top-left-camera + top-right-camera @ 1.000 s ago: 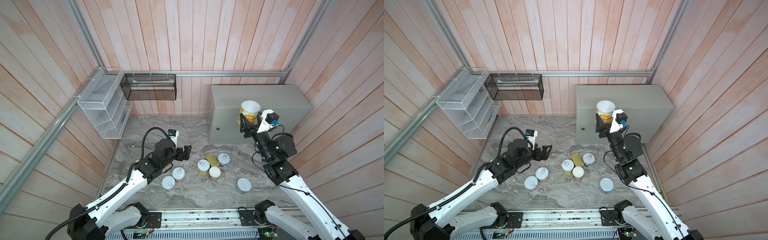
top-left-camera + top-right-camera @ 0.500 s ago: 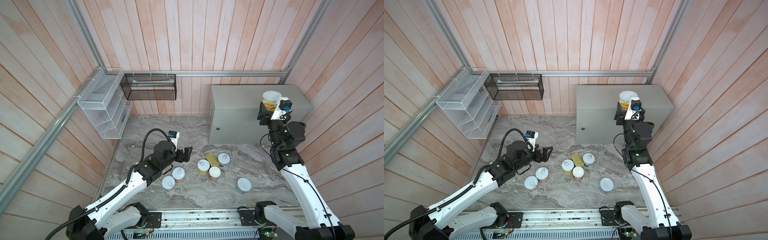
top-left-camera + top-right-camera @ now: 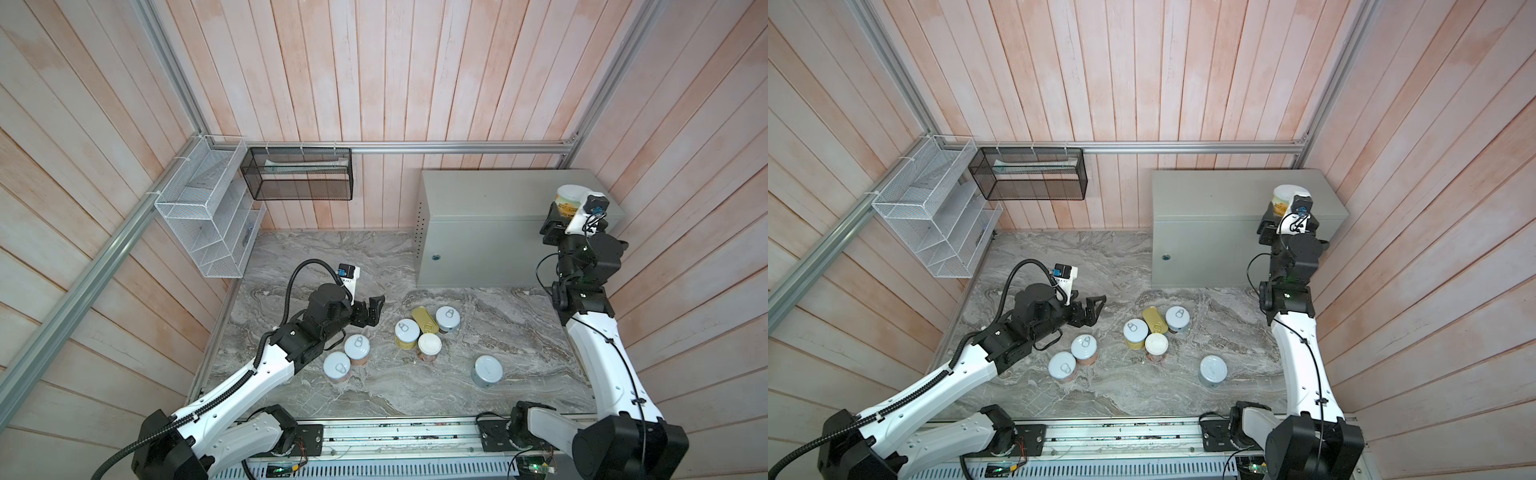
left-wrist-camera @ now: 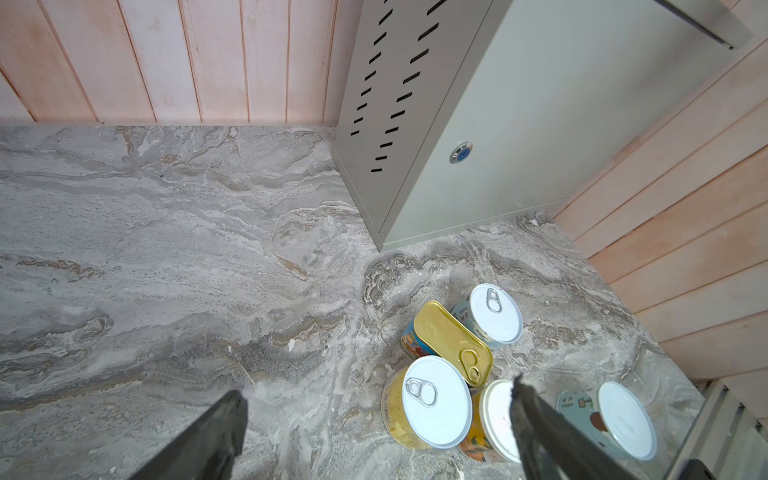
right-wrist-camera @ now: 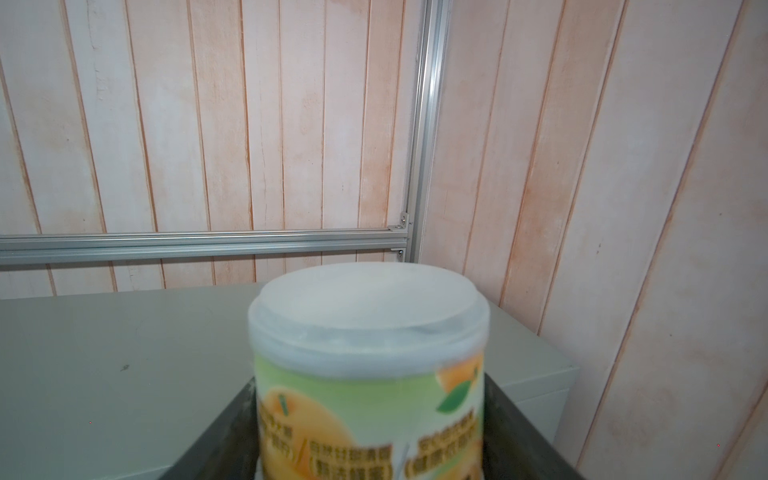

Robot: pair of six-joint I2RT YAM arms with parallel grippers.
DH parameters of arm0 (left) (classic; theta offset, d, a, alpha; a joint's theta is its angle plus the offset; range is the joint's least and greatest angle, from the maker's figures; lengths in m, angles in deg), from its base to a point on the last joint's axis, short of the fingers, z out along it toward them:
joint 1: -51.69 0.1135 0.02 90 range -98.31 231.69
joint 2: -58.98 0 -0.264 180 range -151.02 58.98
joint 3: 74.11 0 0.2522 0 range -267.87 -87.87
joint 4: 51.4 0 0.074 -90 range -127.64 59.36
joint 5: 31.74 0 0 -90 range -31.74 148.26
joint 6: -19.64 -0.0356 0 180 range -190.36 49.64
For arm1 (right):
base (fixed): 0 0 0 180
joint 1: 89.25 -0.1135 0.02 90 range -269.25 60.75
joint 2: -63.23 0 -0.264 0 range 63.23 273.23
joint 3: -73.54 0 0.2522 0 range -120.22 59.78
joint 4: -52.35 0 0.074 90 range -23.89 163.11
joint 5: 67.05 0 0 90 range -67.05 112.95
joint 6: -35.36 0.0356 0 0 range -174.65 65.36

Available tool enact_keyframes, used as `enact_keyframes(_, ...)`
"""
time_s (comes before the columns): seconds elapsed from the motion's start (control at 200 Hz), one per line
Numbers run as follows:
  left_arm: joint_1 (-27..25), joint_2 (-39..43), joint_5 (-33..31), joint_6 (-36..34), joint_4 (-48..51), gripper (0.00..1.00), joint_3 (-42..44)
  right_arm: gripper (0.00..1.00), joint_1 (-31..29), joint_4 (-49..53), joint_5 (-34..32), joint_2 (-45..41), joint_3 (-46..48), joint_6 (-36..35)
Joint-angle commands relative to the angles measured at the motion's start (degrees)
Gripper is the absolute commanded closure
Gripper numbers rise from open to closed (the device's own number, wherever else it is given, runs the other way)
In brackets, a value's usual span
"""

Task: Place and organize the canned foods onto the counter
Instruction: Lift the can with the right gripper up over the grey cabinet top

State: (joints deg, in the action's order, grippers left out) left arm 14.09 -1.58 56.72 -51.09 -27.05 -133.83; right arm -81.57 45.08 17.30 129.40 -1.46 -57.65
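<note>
1. The right gripper [image 3: 563,212] [image 3: 1277,210] is clamped on a can [image 3: 571,195] [image 3: 1284,194] with a white lid and a green-and-orange label. In the right wrist view its fingers [image 5: 224,436] press the can [image 5: 370,353] from both sides.
2. The can stands upright over the right end of the counter [image 3: 498,199] [image 5: 104,374], near the right wall. Whether its base touches the top I cannot tell.
3. The left gripper [image 3: 371,309] [image 3: 1094,308] hangs low over the slab [image 3: 332,257], jaws spread wide, holding nothing. In the left wrist view slab and cans show between its fingers [image 4: 208,436].
4. Seven cans stand on the slab, in front of the counter.
5. Four are bunched in the middle. The gold tin [image 3: 424,319] [image 4: 451,340] sits between the yellow can [image 3: 407,330] [image 4: 432,401] and the blue can [image 3: 447,316] [image 4: 494,311]. The orange can [image 3: 429,345] [image 4: 490,419] sits at the tin's near end.
6. The fifth can [image 3: 356,345] and sixth can [image 3: 336,365] touch each other, just beside the left arm.
7. The seventh can [image 3: 487,369] [image 4: 619,415] stands alone, well to the right of the bunch.
</note>
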Motion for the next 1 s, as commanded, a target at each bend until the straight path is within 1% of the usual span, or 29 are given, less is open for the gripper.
enact_keyframes(0.0,0.17,0.33,-0.47,-1.59,-1.58,0.0,1.04,0.43,2.34,-8.96,1.4,-0.28,-2.8,3.76)
enact_keyframes(0.095,0.17,0.39,-0.63,-1.78,-2.02,0.0,1.63,0.43,5.23,-8.99,3.61,0.94,-3.98,7.13)
enact_keyframes(0.265,0.18,0.52,-0.41,-1.73,-3.33,0.0,3.17,0.43,7.38,-6.78,4.81,4.22,-8.14,7.98)
enact_keyframes(0.37,0.16,0.54,-0.51,-1.81,-5.18,0.0,4.92,0.44,8.84,-6.02,5.35,6.6,-10.13,10.73)
enact_keyframes(0.625,0.23,-1.92,-0.16,-3.97,-5.83,0.0,4.28,0.43,8.93,-6.73,5.2,12.39,-14.84,10.83)
enact_keyframes(0.76,0.16,-2.55,0.89,-3.13,-6.51,0.0,3.88,0.43,8.88,-5.86,5.65,15.48,-18.04,11.0)
enact_keyframes(0.995,0.17,-3.77,2.2,-1.85,-7.03,0.0,2.81,0.42,8.93,-5.97,6.13,18.46,-20.64,10.81)
